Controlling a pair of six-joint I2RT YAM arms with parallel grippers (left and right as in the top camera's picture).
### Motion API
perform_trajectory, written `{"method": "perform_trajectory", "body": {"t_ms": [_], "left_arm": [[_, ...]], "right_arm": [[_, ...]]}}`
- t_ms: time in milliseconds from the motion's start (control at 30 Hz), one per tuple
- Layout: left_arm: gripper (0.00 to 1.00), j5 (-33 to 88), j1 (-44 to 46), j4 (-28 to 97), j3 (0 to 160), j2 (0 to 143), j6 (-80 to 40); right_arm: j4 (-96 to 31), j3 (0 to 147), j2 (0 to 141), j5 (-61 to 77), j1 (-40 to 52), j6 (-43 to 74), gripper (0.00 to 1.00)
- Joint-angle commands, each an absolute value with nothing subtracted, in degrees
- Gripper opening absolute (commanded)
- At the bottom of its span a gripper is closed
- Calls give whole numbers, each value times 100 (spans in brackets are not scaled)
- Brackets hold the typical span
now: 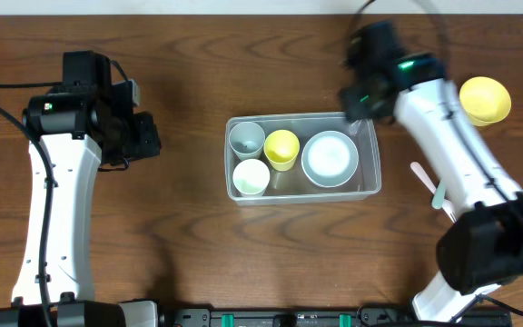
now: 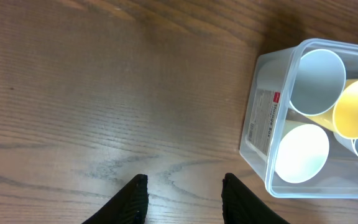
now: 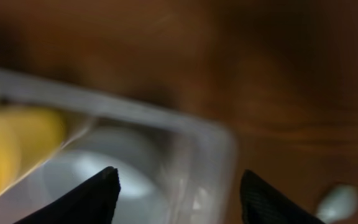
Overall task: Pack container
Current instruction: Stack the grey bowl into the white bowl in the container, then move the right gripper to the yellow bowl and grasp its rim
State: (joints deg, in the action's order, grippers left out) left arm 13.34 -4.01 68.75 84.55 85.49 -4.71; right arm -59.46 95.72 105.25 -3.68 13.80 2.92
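both jaws partly open, holding nothing: right gripper (image 3: 179, 180) over the container's (image 1: 229, 163) far-right corner, left gripper (image 2: 182, 186) hovering toward the bench's left edge. yellow bowl (image 1: 485, 98) by the right edge looks next.

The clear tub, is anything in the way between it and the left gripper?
No, nothing visible. In the left wrist view only bare wooden table lies between the open left gripper and the container. The cups sit inside it, not in front.
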Motion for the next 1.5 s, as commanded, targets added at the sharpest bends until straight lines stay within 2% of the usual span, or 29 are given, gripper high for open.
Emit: {"method": "perform_trajectory", "body": {"t_ms": [0,167,400,633,900,1000,1100,1167,1300,1467], "left_arm": [[40,1350,-395,6890,8431,8486,-499],[40,1350,-395,6888,8431,8486,-502],[40,1350,-395,6890,8431,8486,-504],[40,1350,-395,6886,8431,8486,-504],[40,1350,-395,6888,8431,8486,-504],[40,1350,-395,6888,8431,8486,-506],[40,1352,-395,6888,8431,8486,-506],[40,1352,-395,6890,8431,8486,-506],[40,1352,-395,6893,8431,8486,-504],[40,1350,-395,6893,8431,8486,-504]], "right_arm": [[-5730,10097,10269,-694,388,604,64],[-5131,10165,10344,-224,-716,370,67],[-4678,10162,11019,-263,-1584,189,73],[-4362,10162,11992,-169,-1815,-580,71],[-4392,10162,12720,-148,-1809,-563,70],[-4438,10160,12785,-137,-1811,-561,63],[-4495,10160,12785,-123,-1809,-554,36],[-4560,10160,12785,-113,-1811,-515,29],[-4654,10158,12785,-102,-1804,-475,19],[-4742,10156,12785,-99,-1800,-475,14]]}}
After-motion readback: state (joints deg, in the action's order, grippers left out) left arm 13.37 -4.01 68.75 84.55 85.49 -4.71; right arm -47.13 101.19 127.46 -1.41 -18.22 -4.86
